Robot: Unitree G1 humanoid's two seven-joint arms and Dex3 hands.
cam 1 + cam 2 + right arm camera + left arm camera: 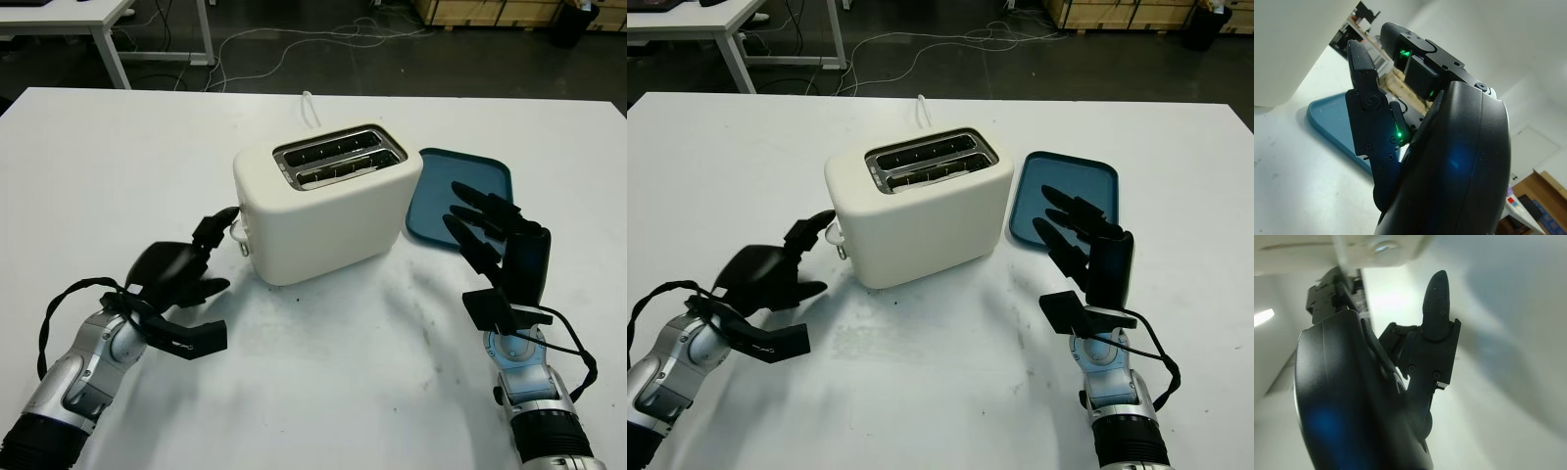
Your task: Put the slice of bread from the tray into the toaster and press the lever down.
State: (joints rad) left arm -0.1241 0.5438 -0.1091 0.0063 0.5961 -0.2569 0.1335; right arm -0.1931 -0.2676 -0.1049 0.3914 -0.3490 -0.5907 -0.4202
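Cream-white two-slot toaster [326, 204]: stands upright at the middle of the white table [118, 176], slots facing up, dark metal inside; whether a slice of bread sits within them cannot be told. A white cord [310, 105] runs from its far side toward the table's far edge.

Toaster lever [238, 233]: small white tab on the toaster's left end face, low on that face.

Dark blue rectangular plastic tray [468, 196]: lies flat just right of the toaster, its near left corner close to the toaster's base; nothing seen on its bare surface.

Left hand [186, 284]: black, three-fingered, at the near left of the toaster; one fingertip [211, 227] reaches up beside the lever, touching or nearly so. Fingers partly curled, nothing grasped.

Right hand [495, 240]: black, raised upright near the tray's near edge, fingers extended toward the tray, holding nothing.

Floor beyond the table: dark, with loose cables [323, 39].
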